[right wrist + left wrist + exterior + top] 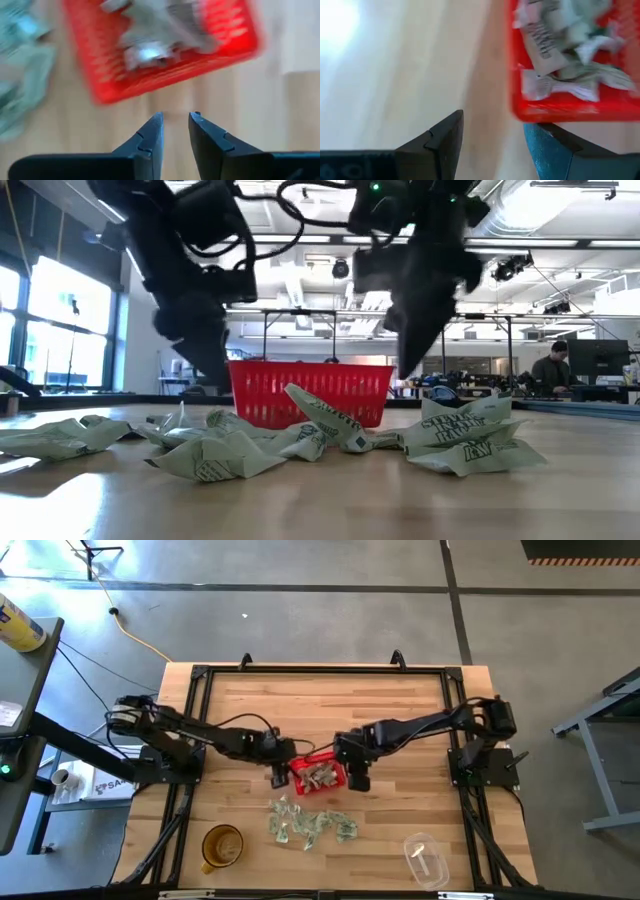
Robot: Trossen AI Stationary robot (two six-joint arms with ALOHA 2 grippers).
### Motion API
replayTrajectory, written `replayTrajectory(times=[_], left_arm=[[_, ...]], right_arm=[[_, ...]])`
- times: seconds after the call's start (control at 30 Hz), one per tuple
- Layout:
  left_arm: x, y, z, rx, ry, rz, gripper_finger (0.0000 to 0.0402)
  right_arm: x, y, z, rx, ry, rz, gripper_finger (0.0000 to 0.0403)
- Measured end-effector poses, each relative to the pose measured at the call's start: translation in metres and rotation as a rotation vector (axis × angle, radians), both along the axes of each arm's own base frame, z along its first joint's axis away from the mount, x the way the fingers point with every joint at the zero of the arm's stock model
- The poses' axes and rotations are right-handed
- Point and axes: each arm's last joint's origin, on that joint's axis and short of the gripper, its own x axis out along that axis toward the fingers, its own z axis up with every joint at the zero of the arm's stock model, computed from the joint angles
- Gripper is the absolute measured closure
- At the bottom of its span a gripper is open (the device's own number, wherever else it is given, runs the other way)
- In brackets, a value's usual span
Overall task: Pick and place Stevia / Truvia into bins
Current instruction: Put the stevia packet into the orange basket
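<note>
Red basket [318, 776], pale-green packets [310, 821]

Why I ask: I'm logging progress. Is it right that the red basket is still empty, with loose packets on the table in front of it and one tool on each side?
Not quite: the red basket already holds several packets, as the left wrist view shows. The rest stands: loose packets lie on the table in front, with the left tool and right tool on either side.
</note>
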Motion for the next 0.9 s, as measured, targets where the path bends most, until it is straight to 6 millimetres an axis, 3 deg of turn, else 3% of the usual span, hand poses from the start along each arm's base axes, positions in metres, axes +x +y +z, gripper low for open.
replayTrajectory(times=[0.17,0.27,0.37,0.47,0.57,0.7,0.9], left_arm=[[-0.02,0.006,0.002,-0.121,0.183,0.028,0.0163],[-0.035,-0.012,0.006,-0.271,0.288,-0.045,0.0163],[-0.036,-0.041,0.018,-0.326,0.206,-0.194,0.0163],[-0.036,-0.068,0.022,-0.313,0.144,-0.334,0.0163],[-0.037,-0.083,0.018,-0.299,0.138,-0.377,0.0163],[-0.034,-0.088,0.013,-0.246,0.123,-0.369,0.0163],[-0.027,-0.087,0.0,-0.188,0.147,-0.414,0.0163]], right_arm=[[-0.011,0.022,-0.001,-0.013,0.08,0.145,0.032],[-0.014,0.034,-0.002,-0.057,0.096,0.224,0.032],[-0.019,0.041,-0.008,-0.065,0.11,0.247,0.032],[-0.028,0.044,-0.019,-0.08,0.158,0.231,0.032],[-0.037,0.045,-0.03,-0.139,0.204,0.167,0.032],[-0.045,0.043,-0.039,-0.17,0.242,0.078,0.032],[-0.047,0.042,-0.042,-0.168,0.246,0.078,0.032]])
